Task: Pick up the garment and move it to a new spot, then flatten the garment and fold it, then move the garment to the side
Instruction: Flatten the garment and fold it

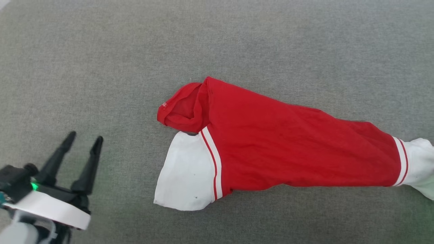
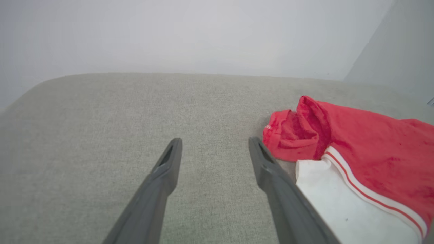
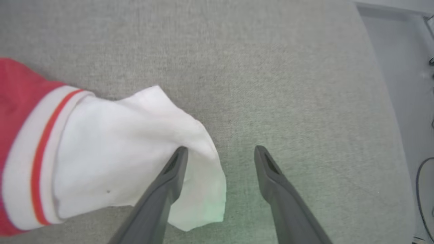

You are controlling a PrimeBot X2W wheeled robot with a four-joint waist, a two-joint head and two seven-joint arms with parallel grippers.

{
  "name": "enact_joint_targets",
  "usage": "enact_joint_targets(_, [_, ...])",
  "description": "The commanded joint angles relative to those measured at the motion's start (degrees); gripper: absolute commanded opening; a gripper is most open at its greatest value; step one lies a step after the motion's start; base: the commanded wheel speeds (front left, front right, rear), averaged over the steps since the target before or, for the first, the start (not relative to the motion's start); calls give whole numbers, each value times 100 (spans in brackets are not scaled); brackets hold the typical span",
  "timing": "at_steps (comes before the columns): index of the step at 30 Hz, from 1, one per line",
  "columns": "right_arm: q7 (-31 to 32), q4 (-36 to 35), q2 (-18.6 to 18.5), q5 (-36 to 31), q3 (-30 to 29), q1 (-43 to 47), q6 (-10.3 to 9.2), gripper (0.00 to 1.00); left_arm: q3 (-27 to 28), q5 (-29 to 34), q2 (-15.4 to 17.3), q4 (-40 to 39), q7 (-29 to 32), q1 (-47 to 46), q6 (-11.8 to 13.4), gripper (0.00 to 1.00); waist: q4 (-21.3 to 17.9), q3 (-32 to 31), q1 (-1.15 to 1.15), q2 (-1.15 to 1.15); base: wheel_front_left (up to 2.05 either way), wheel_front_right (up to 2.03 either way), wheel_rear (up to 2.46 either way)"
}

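The garment (image 1: 288,145), a red T-shirt with white sleeves and red-and-white striped seams, lies stretched across the grey cloth surface, folded into a long band. One white sleeve (image 1: 184,173) lies at its left end below a bunched red fold (image 1: 183,108). The other sleeve (image 3: 135,152) lies at the right end. My left gripper (image 1: 84,139) stands open at the lower left, well apart from the shirt; in its wrist view the gripper (image 2: 214,144) has the shirt (image 2: 366,152) to its right. My right gripper (image 3: 219,152) is open, its left finger over the white sleeve's edge, nothing between the jaws.
The grey cloth surface (image 1: 101,67) spreads wide around the shirt. Its far edge meets a pale wall (image 2: 203,34) in the left wrist view. In the right wrist view the surface's right edge drops to a pale floor (image 3: 407,67) with a dark cable (image 3: 422,189).
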Motion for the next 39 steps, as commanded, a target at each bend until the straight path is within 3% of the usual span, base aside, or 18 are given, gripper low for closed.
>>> enact_joint_targets(1, [-106, -88, -38, -47, -53, 19, -12, 100, 3, -16, 140, -84, -29, -104, 13, 100, -27, -28, 0, 0, 0, 0, 0])
enact_joint_targets(4, [-408, -392, 18, 47, -136, 16, -12, 100, -73, -52, 555, -334, -28, -148, 13, 100, -73, -79, 0, 0, 0, 0, 0])
enact_joint_targets(9, [-985, -924, 127, 402, 136, -140, -12, 100, -627, -140, 1627, -876, -28, -277, 13, 100, -168, -128, 0, 0, 0, 0, 0])
enact_joint_targets(13, [-1273, -1032, 137, 360, 557, -326, -12, 100, -1747, -488, 2687, -1466, 222, -525, 13, 100, -258, -146, 0, 0, 0, 0, 0])
enact_joint_targets(14, [-1273, -1032, 137, 360, 557, -326, -12, 100, -1747, -488, 2687, -1466, 222, -525, 13, 100, -258, -146, 0, 0, 0, 0, 0])
enact_joint_targets(16, [-1364, -1009, 189, 339, 750, -456, -12, 100, -2377, -730, 3125, -1793, 529, -749, 14, 100, -305, -130, 0, 0, 0, 0, 0])
enact_joint_targets(18, [-1431, -951, 219, 292, 887, -562, -12, 100, -2951, -874, 3348, -2077, 821, -1072, 14, 100, -339, -111, 0, 0, 0, 0, 0])
enact_joint_targets(22, [-1517, -813, 272, 242, 1097, -752, -12, 100, -4083, -1205, 3388, -2343, 1377, -1782, 14, 100, -442, -70, 0, 0, 0, 0, 0])
enact_joint_targets(28, [-1565, -697, 290, 228, 1128, -808, -11, 100, -5491, -1551, 2803, -1806, 1695, -2782, 13, 100, -560, -48, 0, 0, 0, 0, 0])
enact_joint_targets(35, [-1509, -765, 285, 237, 1196, -919, -11, 100, -5828, -1732, 2186, -1066, 1800, -3016, 13, 100, -741, 33, 0, 0, 0, 0, 0])
enact_joint_targets(39, [-1473, -843, 298, 234, 1244, -975, -11, 100, -5820, -1814, 2065, -842, 1968, -2852, 13, 100, -831, 102, 0, 0, 0, 0, 0])
